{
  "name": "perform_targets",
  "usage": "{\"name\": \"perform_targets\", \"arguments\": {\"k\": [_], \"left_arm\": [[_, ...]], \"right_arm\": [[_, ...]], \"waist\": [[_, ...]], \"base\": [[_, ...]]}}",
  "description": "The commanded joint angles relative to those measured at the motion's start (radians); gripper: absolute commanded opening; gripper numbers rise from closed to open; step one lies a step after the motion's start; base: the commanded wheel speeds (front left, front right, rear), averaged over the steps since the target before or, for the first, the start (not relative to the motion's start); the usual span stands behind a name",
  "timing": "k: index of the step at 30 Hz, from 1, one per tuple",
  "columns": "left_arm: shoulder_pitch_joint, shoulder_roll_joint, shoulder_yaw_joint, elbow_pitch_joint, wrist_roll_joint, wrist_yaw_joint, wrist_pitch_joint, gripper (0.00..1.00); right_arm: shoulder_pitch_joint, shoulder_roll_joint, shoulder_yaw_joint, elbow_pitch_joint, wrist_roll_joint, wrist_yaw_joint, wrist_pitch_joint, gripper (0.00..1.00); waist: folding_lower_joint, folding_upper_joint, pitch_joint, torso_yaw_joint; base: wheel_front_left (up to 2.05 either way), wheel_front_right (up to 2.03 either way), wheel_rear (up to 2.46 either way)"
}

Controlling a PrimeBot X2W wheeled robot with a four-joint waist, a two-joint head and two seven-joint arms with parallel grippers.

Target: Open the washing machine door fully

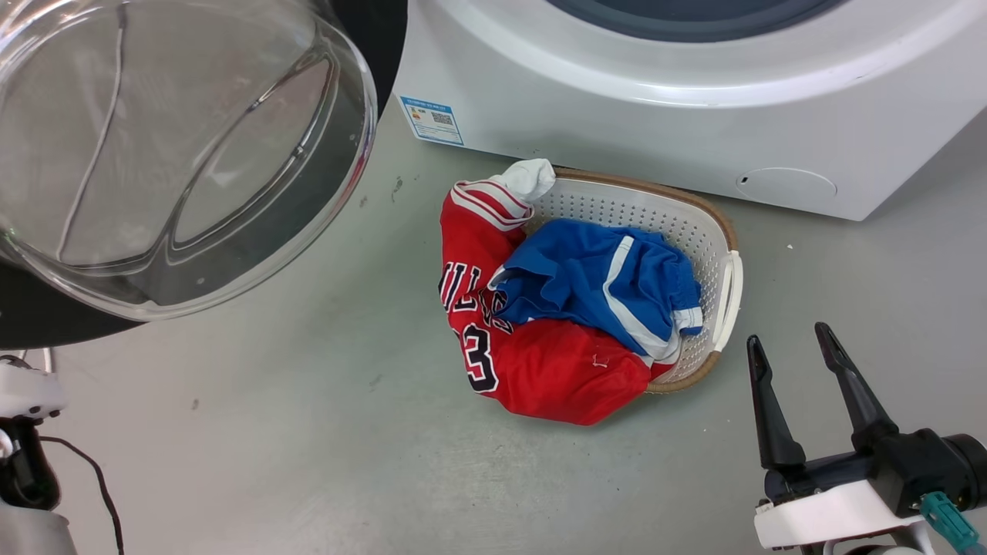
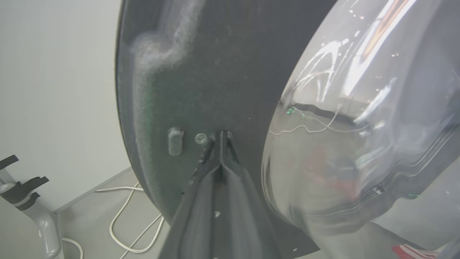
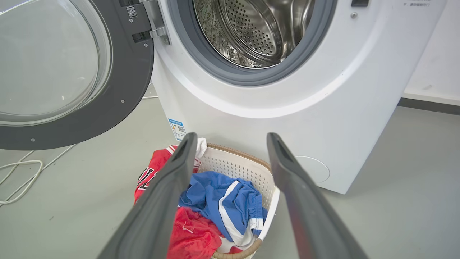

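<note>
The washing machine door (image 1: 177,154) stands swung out to the left of the washing machine (image 1: 655,116), its clear glass bowl bulging toward me. In the right wrist view the door (image 3: 122,90) hangs on its hinge, leaving the steel drum (image 3: 258,28) and the machine's white front (image 3: 251,118) uncovered. My left gripper (image 2: 221,133) is shut, its tips touching the door's black inner ring (image 2: 215,72) beside a screw. My right gripper (image 1: 786,334) is open and holds nothing, low on the right above the floor; in its own view the right gripper (image 3: 231,135) points at the machine's lower front.
A white perforated basket (image 1: 694,223) with a red jersey (image 1: 540,362) and blue shorts (image 1: 601,277) lies on the grey floor just before the machine. White cables (image 2: 122,216) trail on the floor behind the door, near a grey stand (image 2: 39,219).
</note>
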Motion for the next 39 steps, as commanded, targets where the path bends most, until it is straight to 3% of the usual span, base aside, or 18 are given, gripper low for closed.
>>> {"name": "perform_targets", "arguments": {"k": [1, 14, 15, 16, 27, 39], "left_arm": [[-0.021, 0.012, 0.012, 0.016, 0.008, -0.003, 0.003, 0.00], [0.016, 0.029, 0.035, 0.046, 0.028, -0.023, 0.002, 0.00], [0.030, 0.029, 0.029, 0.040, 0.034, -0.024, 0.002, 0.88], [0.042, 0.029, 0.024, 0.029, 0.037, -0.025, 0.002, 1.00], [0.227, 0.010, -0.075, -0.147, 0.043, -0.026, 0.002, 1.00], [0.410, -0.112, -0.236, -0.401, 0.111, -0.025, 0.002, 1.00]], "right_arm": [[-0.011, 0.001, -0.001, -0.006, 0.001, 0.000, -0.002, 1.00], [0.011, 0.001, 0.013, 0.017, 0.036, 0.000, -0.002, 1.00], [0.015, 0.001, 0.015, 0.019, 0.042, 0.000, -0.002, 1.00], [0.020, 0.001, 0.016, 0.022, 0.047, 0.000, -0.002, 1.00], [0.072, 0.001, 0.030, 0.041, 0.107, 0.000, -0.002, 1.00], [0.120, 0.001, 0.019, 0.029, 0.135, 0.000, -0.002, 1.00]], "waist": [[-0.0001, 0.0000, 0.001, -0.004], [-0.0001, 0.0000, -0.078, -0.030], [-0.0001, 0.0000, -0.091, -0.032], [-0.0001, 0.0000, -0.104, -0.035], [-0.0001, 0.0000, -0.244, -0.043], [-0.0001, 0.0000, -0.337, -0.067]], "base": [[0.00, 0.00, 0.00], [0.00, 0.00, 0.00], [0.00, 0.00, 0.00], [0.00, 0.00, 0.00], [0.00, 0.00, 0.00], [0.00, 0.00, 0.00]]}}
